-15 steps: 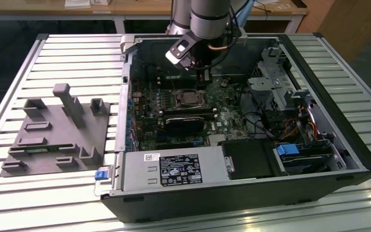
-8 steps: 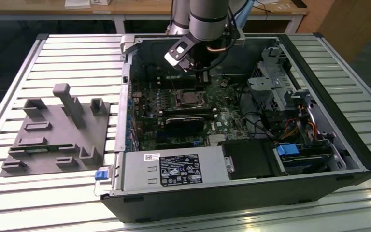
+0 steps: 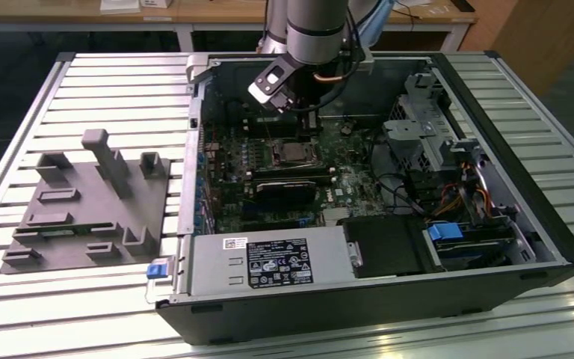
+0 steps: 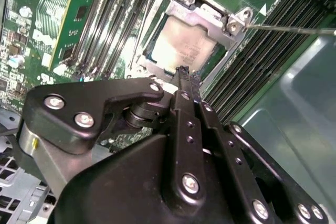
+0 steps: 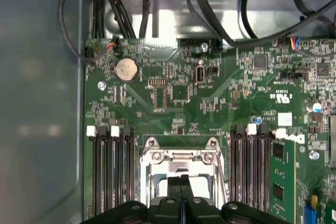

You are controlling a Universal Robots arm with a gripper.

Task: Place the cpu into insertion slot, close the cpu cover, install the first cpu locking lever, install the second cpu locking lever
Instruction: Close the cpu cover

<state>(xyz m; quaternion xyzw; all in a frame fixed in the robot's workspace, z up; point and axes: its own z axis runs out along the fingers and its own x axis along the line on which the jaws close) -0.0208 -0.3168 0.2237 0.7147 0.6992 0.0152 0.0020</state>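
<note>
Above the green motherboard [image 5: 173, 93] of the open black computer case [image 3: 526, 247], the black claw [image 4: 182, 72] hangs with its two fingers pressed together, gripping nothing. Its tips sit at the edge of the small square silvery-grey cpu [image 4: 181, 48], though whether they touch it I cannot tell. That chip lies in the square silver-rimmed insertion slot [image 3: 289, 155], with the thin silvery cpu cover [image 4: 207, 17] lying down around it. One thin metal lever rod [image 4: 294, 29] juts out from the socket's corner. Faint print on the chip is unreadable. A black-and-white label [image 3: 277, 263] marks the grey power supply box [image 3: 217, 262], its text too small to read. The case rests on a slatted metal surface [image 3: 68, 314].
</note>
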